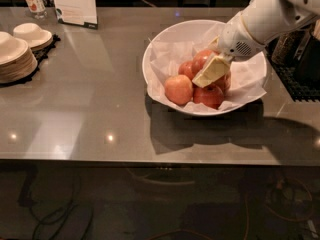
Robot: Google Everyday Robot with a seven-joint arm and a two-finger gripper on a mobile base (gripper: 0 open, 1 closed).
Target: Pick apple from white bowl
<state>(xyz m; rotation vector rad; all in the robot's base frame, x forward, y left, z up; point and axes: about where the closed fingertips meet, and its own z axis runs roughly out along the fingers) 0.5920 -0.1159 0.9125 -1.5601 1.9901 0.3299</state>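
Far left: stacked beige plates [15, 59] on grey table [100, 99]. Centre-right: paper-lined white bowl [161, 41], holding apple [200, 60] atop pile of other apples. Right: gripper [210, 73], reached in from far right, lay across that apple's near side; open or closed could not be told.

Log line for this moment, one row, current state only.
stage: grasp | gripper: low inside white bowl, over red apple | red apple: resting in bowl, not lifted
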